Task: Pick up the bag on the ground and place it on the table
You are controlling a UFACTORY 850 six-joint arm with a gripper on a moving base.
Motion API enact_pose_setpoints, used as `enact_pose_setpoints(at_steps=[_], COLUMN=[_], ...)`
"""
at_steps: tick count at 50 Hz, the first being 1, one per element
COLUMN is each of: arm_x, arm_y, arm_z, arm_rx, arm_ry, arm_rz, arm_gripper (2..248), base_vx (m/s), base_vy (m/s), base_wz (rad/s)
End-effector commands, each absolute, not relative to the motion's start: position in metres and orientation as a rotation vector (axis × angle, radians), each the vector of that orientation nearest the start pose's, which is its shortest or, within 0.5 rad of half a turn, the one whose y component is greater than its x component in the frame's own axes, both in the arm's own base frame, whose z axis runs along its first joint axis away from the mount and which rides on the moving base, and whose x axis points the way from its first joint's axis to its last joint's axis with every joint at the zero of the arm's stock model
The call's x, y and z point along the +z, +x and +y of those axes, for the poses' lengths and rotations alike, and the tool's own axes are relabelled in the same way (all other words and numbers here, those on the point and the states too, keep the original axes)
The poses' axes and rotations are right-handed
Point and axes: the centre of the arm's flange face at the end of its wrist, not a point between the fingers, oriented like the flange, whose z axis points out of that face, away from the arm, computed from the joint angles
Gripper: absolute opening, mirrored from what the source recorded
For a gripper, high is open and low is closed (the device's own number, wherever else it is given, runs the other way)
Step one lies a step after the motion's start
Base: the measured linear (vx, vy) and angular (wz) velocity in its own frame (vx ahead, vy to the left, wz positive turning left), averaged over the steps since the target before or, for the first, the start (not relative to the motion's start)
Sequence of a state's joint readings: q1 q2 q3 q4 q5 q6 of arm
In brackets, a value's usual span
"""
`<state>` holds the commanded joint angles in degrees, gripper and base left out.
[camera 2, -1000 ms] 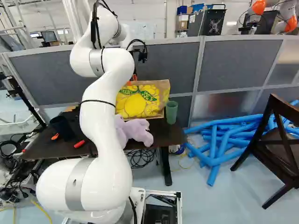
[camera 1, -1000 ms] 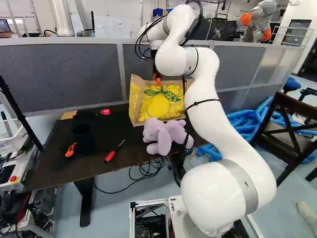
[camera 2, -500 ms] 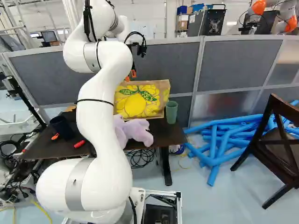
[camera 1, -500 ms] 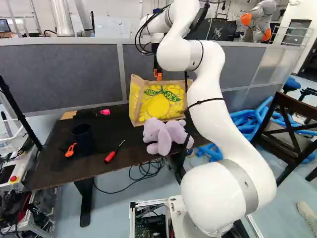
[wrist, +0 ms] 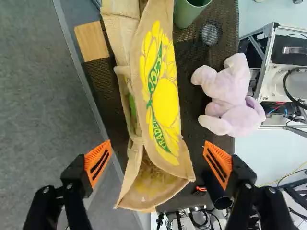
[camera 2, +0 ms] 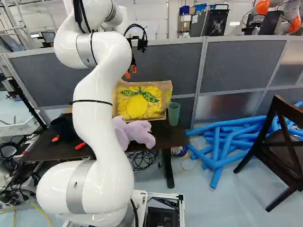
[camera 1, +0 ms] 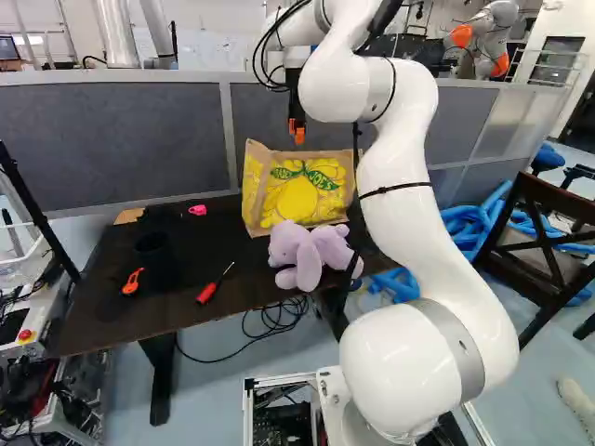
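Above the bag in the left base view is my gripper [camera 1: 297, 133], with a gap under its orange pads. The tan bag with yellow lemon print [camera 1: 302, 193] stands upright on the dark table [camera 1: 93, 302], near its back edge. In the wrist view the gripper [wrist: 157, 149] is open, its two fingers wide apart with nothing held. The bag [wrist: 163, 100] lies ahead of it and shows its open top, one end reaching between the fingers from this viewpoint.
On the table are a purple plush toy [camera 1: 307, 253], a red screwdriver [camera 1: 214, 284], a dark cup [camera 1: 155, 258], an orange-handled tool [camera 1: 133, 282] and a green cup [camera 2: 173, 113]. Blue tubes [camera 2: 227, 142] and a wooden chair [camera 2: 284, 142] stand right. Another robot [camera 1: 488, 37] is behind the partition.
My gripper has risen away from the bag's top edge, and the upper arm has shifted with it. The bag and the base have stayed put.
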<state>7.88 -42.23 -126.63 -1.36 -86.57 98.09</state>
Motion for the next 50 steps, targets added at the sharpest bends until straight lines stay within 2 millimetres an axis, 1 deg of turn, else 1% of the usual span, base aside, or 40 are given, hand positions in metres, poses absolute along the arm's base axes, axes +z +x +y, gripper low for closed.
enact_pose_setpoints(at_steps=[7, 13, 50], arm_x=[0.682, 0.685, 0.686], arm_y=[0.686, 0.684, 0.683], arm_z=[0.093, 0.093, 0.093], arm_rx=[-0.008, -0.013, -0.015], arm_ry=[-2.243, -2.240, -2.239], arm_rz=[2.246, 2.243, 2.242], arm_gripper=[247, 247, 247], base_vx=[0.000, 0.000, 0.000], base_vy=[0.000, 0.000, 0.000], base_wz=[0.000, 0.000, 0.000])
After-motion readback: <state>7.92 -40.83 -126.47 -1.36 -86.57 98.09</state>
